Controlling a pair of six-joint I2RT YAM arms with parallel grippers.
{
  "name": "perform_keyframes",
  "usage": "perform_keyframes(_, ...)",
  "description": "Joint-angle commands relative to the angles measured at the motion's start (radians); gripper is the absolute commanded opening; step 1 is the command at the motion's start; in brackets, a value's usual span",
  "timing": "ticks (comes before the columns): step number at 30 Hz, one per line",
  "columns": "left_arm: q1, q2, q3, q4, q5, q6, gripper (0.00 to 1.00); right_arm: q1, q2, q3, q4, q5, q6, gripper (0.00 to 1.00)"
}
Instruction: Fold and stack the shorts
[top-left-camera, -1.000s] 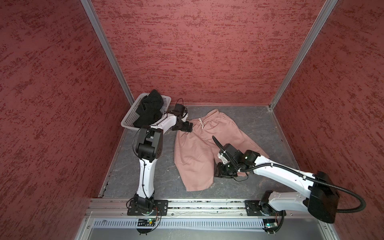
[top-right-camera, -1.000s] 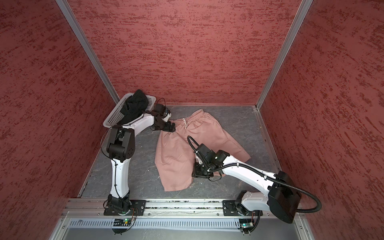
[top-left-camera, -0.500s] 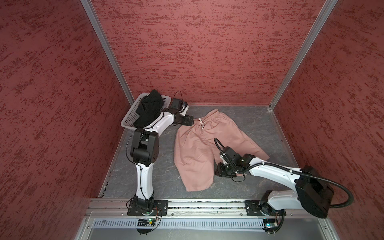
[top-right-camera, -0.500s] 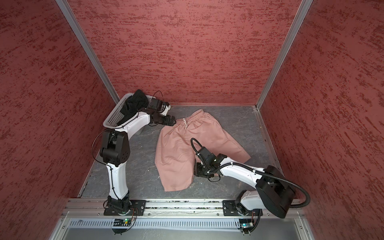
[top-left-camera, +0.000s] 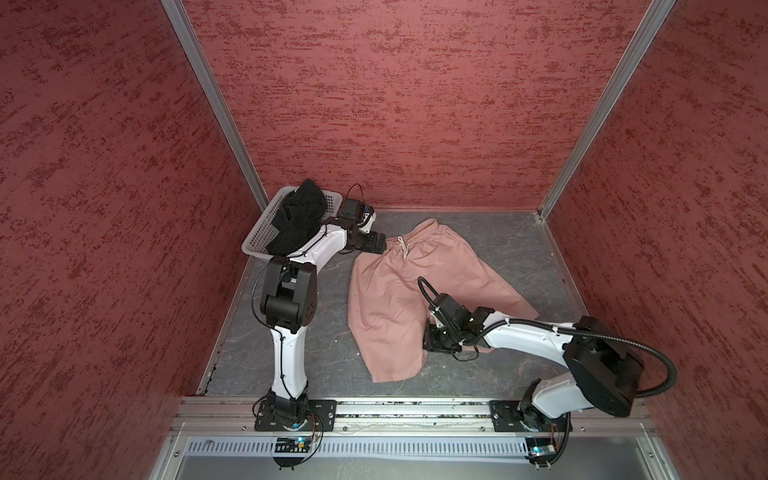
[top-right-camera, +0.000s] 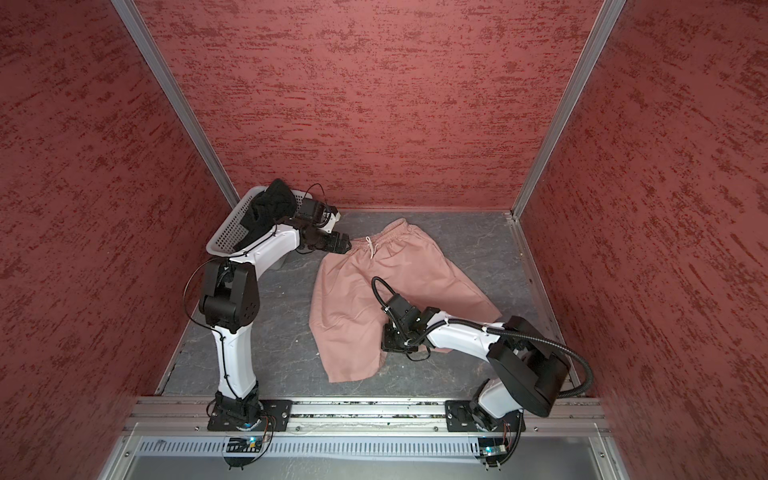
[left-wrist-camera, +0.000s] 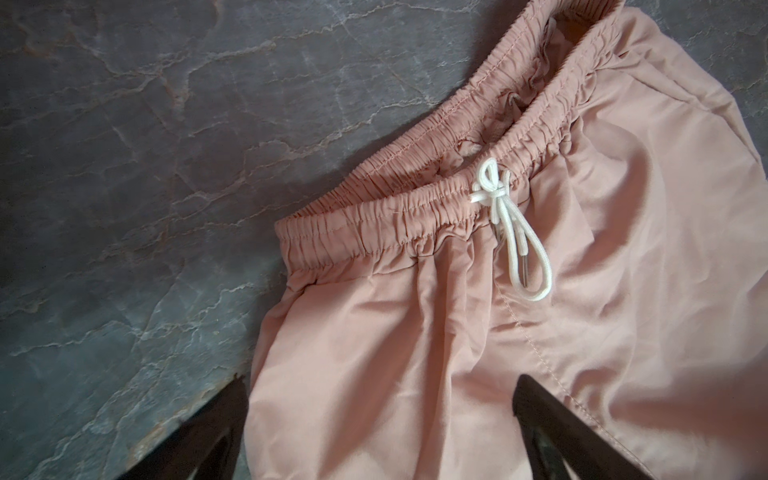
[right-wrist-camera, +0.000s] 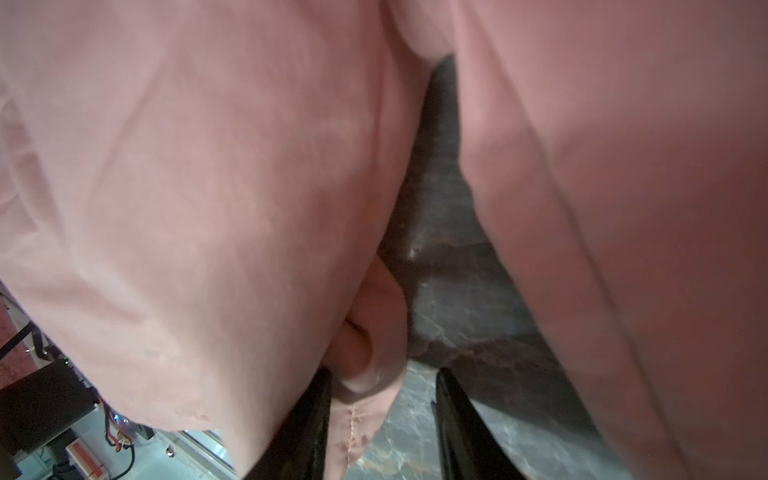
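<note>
The dusty pink shorts (top-left-camera: 395, 299) (top-right-camera: 357, 291) lie spread flat on the grey marbled table, waistband toward the back wall, white drawstring (left-wrist-camera: 515, 237) tied. My left gripper (top-left-camera: 380, 243) (top-right-camera: 343, 243) (left-wrist-camera: 380, 382) hovers open over the waistband's left corner, with pink cloth (left-wrist-camera: 498, 332) under its fingers. My right gripper (top-left-camera: 430, 338) (top-right-camera: 384, 338) (right-wrist-camera: 384, 376) sits low at the inner leg hem. Its jaws stand apart, a folded hem corner (right-wrist-camera: 365, 340) lies against one finger, and bare table shows beside it. The black shorts (top-left-camera: 297, 220) (top-right-camera: 266, 210) are heaped in the basket.
The white perforated basket (top-left-camera: 259, 239) (top-right-camera: 222, 241) stands tilted in the back left corner. Red textured walls enclose the table on three sides. A metal rail (top-left-camera: 415, 409) with both arm bases runs along the front edge.
My left gripper has shifted slightly toward the waistband's corner, and its elbow has swung left. The right gripper stays at the hem while its elbow has drawn in.
</note>
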Motion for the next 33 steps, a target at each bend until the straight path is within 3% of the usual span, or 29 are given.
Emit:
perform_keyframes(1, 0.003, 0.01, -0.022, -0.004, -0.007, 0.005, 0.99, 0.014, 0.046, 0.05, -0.037, 0.073, 0.006, 0.42)
perform_keyframes(7, 0.003, 0.008, -0.034, -0.001, -0.001, 0.009, 0.99, 0.025, 0.093, 0.093, -0.147, 0.198, 0.01, 0.24)
perform_keyframes(12, 0.003, 0.015, -0.032, 0.0, -0.008, 0.007, 0.99, 0.025, 0.06, 0.062, -0.121, 0.162, 0.061, 0.0)
perform_keyframes(23, 0.006, 0.062, -0.031, 0.011, 0.014, -0.04, 0.99, 0.056, -0.264, -0.025, -0.332, 0.084, 0.345, 0.0)
perform_keyframes(27, 0.011, 0.107, 0.001, -0.018, -0.007, -0.044, 0.99, 0.06, -0.313, -0.035, -0.434, 0.037, 0.323, 0.12)
perform_keyframes(33, 0.022, 0.097, 0.024, -0.033, -0.025, -0.031, 0.99, 0.042, -0.3, 0.088, -0.556, 0.075, 0.231, 0.19)
